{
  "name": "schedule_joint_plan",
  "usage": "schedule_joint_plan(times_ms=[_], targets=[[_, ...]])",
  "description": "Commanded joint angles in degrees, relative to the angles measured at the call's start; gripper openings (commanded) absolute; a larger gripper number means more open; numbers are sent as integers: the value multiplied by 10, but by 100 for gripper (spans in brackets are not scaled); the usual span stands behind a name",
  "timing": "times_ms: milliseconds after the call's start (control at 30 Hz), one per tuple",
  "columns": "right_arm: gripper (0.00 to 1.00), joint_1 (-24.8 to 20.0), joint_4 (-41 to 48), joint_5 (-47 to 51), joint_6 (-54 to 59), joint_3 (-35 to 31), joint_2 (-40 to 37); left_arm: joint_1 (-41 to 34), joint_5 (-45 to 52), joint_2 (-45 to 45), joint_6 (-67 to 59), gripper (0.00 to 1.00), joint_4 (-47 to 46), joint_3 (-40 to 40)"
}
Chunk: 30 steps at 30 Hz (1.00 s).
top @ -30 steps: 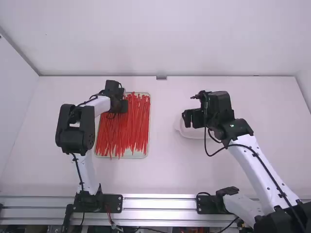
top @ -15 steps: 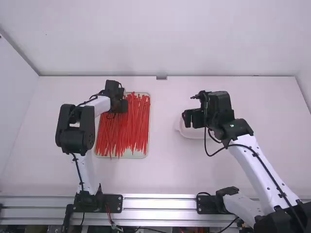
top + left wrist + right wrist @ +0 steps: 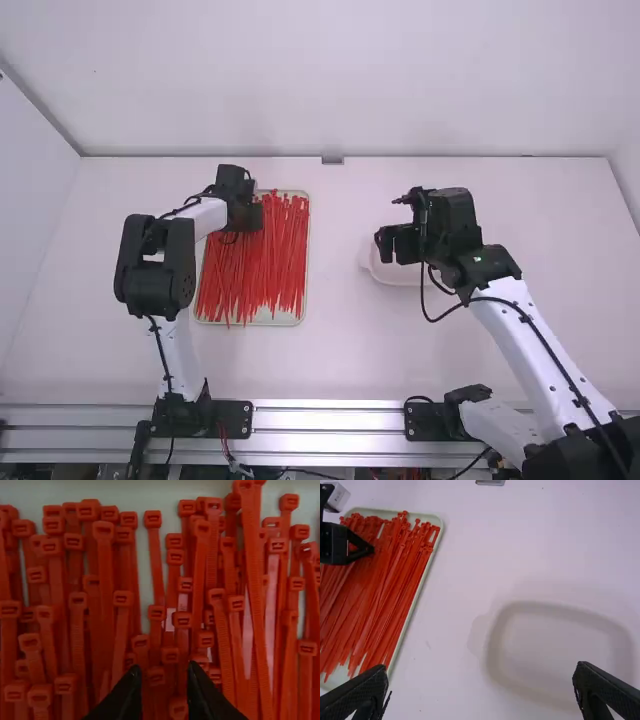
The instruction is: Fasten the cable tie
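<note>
A heap of red cable ties [image 3: 255,262] lies on a pale green tray [image 3: 303,262] left of the table's middle. My left gripper [image 3: 246,215] is low over the heap's far left end. In the left wrist view its fingertips [image 3: 134,680] stand a little apart, open, right on the tie heads [image 3: 172,620], with a few ties between them. My right gripper [image 3: 399,241] hangs wide open above a shallow white dish [image 3: 378,272], with nothing between its fingers. The right wrist view has the dish [image 3: 555,650] below the gripper [image 3: 480,695] and the ties [image 3: 375,585] farther off.
A small grey fitting [image 3: 332,158] sits at the table's far edge. Bare white table lies between tray and dish and along the front. White walls close in the left side and the back.
</note>
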State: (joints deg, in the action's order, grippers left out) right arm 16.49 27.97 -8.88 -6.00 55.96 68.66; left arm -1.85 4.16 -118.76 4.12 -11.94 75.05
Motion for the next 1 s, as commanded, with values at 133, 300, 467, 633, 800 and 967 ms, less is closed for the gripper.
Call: schedule_joint_plan(times_ms=[133, 300, 467, 633, 800, 967], targets=[[98, 0, 6, -3, 0, -4, -9, -5, -23, -6, 5, 22, -11, -4], [98, 0, 8, -3, 0, -4, -9, -4, -23, -7, 5, 20, -5, -4], [98, 1, 8, -3, 0, -4, -9, -5, -20, -10, 6, 18, 2, -5], [98, 0, 8, -3, 0, -4, -9, -5, -17, -21, 12, 17, 9, -4], [98, 1, 8, -2, 0, -4, -9, -4, -18, -31, 16, 16, 11, -4], [98, 1, 8, -3, 0, -4, -9, -5, -18, -32, 17, 17, 15, -4]])
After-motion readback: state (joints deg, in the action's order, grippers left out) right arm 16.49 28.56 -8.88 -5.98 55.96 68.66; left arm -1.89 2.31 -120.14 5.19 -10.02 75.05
